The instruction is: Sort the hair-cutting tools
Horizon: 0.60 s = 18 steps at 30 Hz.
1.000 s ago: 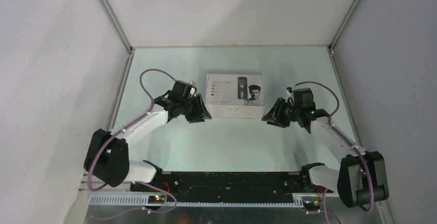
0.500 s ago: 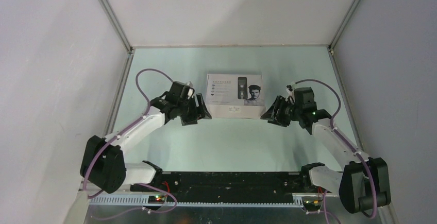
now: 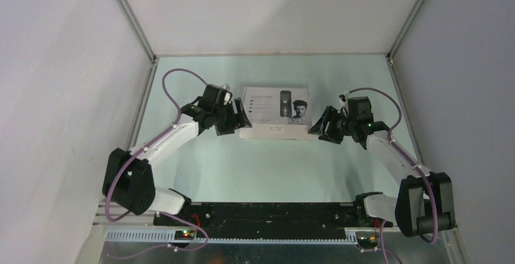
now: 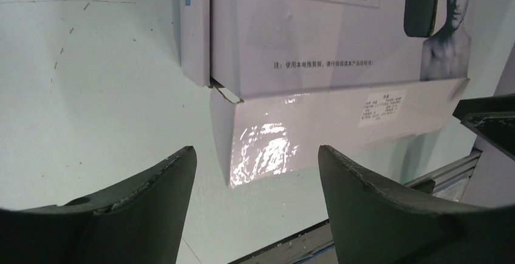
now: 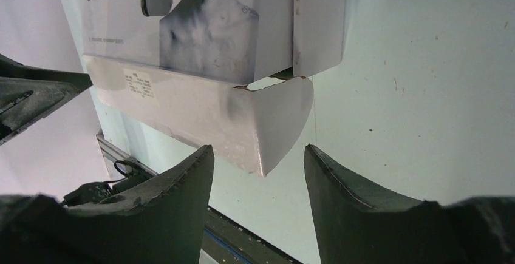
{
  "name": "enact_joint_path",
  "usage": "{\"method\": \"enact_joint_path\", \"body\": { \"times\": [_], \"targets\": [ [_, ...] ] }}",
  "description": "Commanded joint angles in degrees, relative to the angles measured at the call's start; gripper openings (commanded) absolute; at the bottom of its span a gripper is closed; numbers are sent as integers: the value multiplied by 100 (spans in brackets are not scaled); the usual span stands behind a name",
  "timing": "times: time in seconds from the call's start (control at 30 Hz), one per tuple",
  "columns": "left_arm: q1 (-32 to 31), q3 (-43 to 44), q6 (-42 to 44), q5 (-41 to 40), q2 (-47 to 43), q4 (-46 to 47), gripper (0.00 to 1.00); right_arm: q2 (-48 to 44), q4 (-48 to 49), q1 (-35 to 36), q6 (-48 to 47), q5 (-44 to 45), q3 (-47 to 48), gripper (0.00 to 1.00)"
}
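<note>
A pale green table [image 3: 273, 161] inside white walls carries a white box [image 3: 276, 113]. The left gripper [image 3: 238, 118] and right gripper [image 3: 322, 129] stand spread and empty, each with a near box corner just ahead between its fingers. Where the hair-cutting tools are, I cannot tell.

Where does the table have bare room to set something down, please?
The table is bare between the box and the black base rail, and behind the box. Crowded: the box's ends, flanked by left gripper and right gripper.
</note>
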Motion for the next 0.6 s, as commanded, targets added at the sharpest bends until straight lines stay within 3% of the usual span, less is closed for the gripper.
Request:
{"method": "enact_joint_path", "body": {
  "times": [0.0,0.57],
  "targets": [
    [30,318,106,-30,309,17,78,219,252,88,5,-121,243,61],
    [33,287,63,156,381,-16,74,236,246,308,286,-277,245,59]
  ]
}}
